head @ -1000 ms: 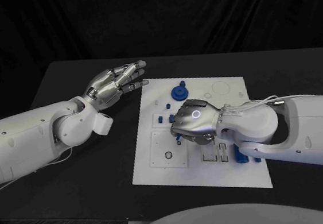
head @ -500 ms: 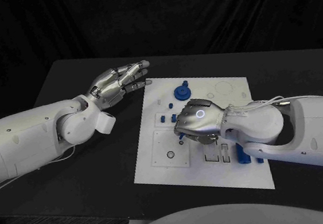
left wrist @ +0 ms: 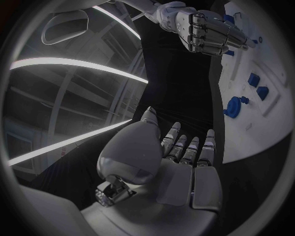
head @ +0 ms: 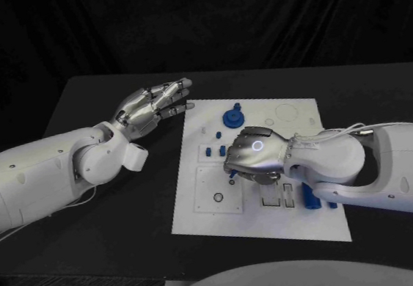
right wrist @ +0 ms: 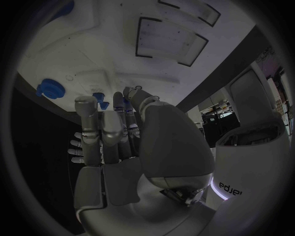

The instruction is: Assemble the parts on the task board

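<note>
The white task board [head: 213, 209] lies mid-table [head: 103, 227] on black, against dark drapery. The left hand [head: 152, 106] hovers released at its far corner; the right hand [head: 251, 154], fingers curled, hovers over blue parts [head: 233, 118], its grasp indeterminable. No lettering on the board is legible.

1. The head view looks down from above onto the table [head: 110, 204], taking in the board [head: 209, 209] and both arms from some way off;
2. the left wrist view sits close behind the left hand [left wrist: 166, 167], facing along the board's edge;
3. the right wrist view sits close behind the right hand [right wrist: 123, 147], facing the board; all three share the board.
</note>
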Controlling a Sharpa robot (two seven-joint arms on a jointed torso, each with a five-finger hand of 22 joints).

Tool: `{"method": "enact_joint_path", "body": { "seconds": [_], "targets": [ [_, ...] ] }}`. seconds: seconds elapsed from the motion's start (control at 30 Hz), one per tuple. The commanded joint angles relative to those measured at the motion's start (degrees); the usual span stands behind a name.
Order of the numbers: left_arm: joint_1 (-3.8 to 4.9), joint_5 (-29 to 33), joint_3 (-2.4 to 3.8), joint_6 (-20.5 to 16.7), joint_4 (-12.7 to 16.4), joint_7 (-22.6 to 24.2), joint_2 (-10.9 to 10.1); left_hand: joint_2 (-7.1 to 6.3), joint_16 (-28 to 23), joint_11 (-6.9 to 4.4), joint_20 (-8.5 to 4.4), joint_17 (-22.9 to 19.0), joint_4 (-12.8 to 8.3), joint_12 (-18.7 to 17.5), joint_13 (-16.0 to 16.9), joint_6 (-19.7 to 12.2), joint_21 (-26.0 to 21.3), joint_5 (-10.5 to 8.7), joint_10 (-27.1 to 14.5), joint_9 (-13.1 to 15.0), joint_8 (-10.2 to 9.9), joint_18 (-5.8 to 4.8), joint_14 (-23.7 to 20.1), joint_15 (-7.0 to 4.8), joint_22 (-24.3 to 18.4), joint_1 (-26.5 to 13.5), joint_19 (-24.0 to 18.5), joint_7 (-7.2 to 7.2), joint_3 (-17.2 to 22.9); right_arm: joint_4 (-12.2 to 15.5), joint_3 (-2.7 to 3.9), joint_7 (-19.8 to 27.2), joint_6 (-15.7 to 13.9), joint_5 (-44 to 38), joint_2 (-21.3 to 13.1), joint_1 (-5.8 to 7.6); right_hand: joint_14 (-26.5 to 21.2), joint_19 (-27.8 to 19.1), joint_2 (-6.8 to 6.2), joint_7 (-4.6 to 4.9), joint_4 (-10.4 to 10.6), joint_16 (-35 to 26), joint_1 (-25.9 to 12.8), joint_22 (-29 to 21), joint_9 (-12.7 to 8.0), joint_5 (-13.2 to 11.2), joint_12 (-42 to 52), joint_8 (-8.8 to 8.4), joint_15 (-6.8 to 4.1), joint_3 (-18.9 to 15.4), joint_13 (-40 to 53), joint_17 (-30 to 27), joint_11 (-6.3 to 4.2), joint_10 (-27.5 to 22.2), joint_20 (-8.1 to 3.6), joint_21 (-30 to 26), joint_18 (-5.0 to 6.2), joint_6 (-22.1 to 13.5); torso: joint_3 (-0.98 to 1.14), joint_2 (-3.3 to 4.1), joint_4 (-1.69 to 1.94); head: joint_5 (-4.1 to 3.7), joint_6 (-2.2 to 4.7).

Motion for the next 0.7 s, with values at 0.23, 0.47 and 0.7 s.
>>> {"method": "enact_joint_path", "body": {
  "seconds": [0.23, 0.47, 0.7],
  "targets": [
    [-0.15, 0.3, 0.06, 0.9, 0.0, 0.2, 0.1, 0.53, 0.3, 0.41, -0.07, 0.1, 0.0, 0.4, 0.1, 0.7, 0.3, 0.16, -0.1, 0.1, 0.4, 0.69, 0.1, 0.47, 0.1, 0.2, 0.5, 0.06, -0.1, 0.3, 0.03, -0.3, -0.7, -0.1, -0.2, -0.12, -0.4, -0.5, 0.15, -0.01, -0.1, -0.2, -1.0, 4.9, -0.1, -1.6, 0.0, -0.42, -0.16, 0.0, 0.3, -0.1, -0.12, -0.2, 0.07, -0.2, 0.99, -0.4, 0.0, 0.0, 0.01, 0.22, 0.0],
    [-0.19, 0.3, 0.06, 1.0, 0.0, 0.0, 0.1, 0.53, 0.3, 0.41, -0.07, 0.1, 0.0, 0.4, 0.1, 0.7, 0.3, 0.16, -0.1, 0.1, 0.4, 0.69, 0.1, 0.47, 0.1, 0.2, 0.5, 0.06, -0.1, 0.5, 0.03, -0.3, -0.6, 0.5, -0.4, -0.18, -0.4, -0.4, 0.15, 0.01, -0.1, -0.2, -1.1, 4.9, 0.0, -1.9, 0.0, -0.43, -0.16, -0.1, 0.3, -0.1, -0.11, -0.2, 0.07, -0.2, 0.99, -0.4, -0.01, 0.0, 0.01, 0.41, 0.0],
    [-0.21, 0.3, 0.06, 1.1, 0.0, -0.1, 0.1, 0.53, 0.3, 0.46, -0.06, 0.1, 0.0, 0.5, 0.1, 0.9, 0.3, 0.16, -0.1, 0.2, 0.5, 0.68, 0.1, 0.49, 0.2, 0.2, 0.5, 0.13, -0.1, 0.6, 0.03, -0.2, -0.5, 1.1, -0.3, -0.23, -0.3, -0.4, 0.29, -0.03, 0.1, -0.2, -1.3, 4.9, 0.0, -2.2, 0.0, -0.33, -0.16, -0.1, 0.4, -0.1, -0.13, -0.1, 0.09, -0.2, 0.97, -0.1, -0.01, -0.01, 0.02, 0.55, 0.0]
  ]
}}
